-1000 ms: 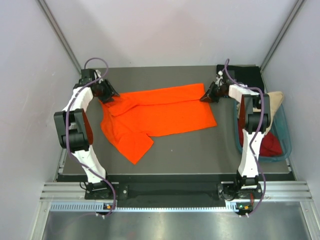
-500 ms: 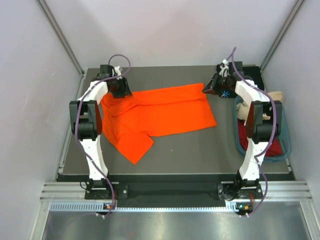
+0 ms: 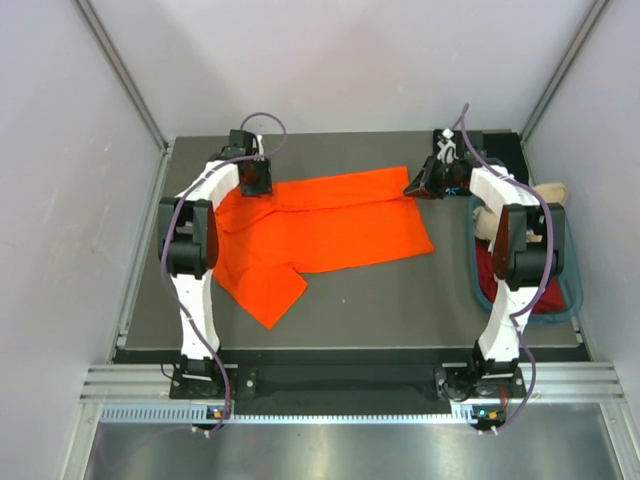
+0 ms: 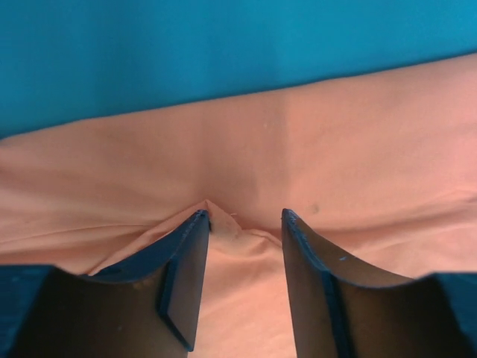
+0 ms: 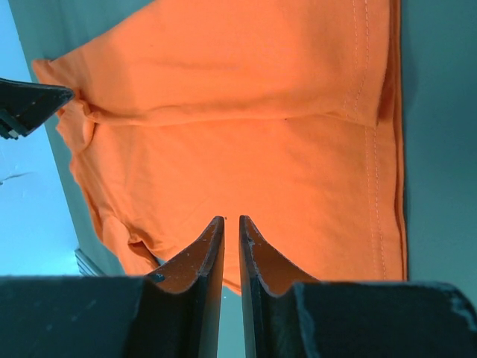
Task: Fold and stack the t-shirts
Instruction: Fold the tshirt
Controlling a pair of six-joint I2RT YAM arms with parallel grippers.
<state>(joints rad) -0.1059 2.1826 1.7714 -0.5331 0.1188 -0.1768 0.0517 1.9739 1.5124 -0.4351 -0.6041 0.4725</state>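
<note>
The bright orange t-shirt (image 3: pixel 330 225) lies spread on the dark table, one sleeve pointing to the near left. My left gripper (image 3: pixel 255 180) is at its far left corner. In the left wrist view the jaws (image 4: pixel 246 214) stand open over the orange cloth (image 4: pixel 298 149), a small fold against the left fingertip. My right gripper (image 3: pixel 418 188) is at the shirt's far right corner. In the right wrist view it (image 5: pixel 231 218) is shut with only a thin slit, nothing in it, above the orange cloth (image 5: pixel 246 149). A black shirt (image 3: pixel 495 150) lies at the back right.
A teal tub (image 3: pixel 572 280) stands at the right table edge with a beige shirt (image 3: pixel 548 192) and a dark red shirt (image 3: pixel 545 295) in it. Grey walls close in left and right.
My left gripper has moved right along the far edge, and the shirt has stayed in place. My right gripper has stayed near the far right corner.
</note>
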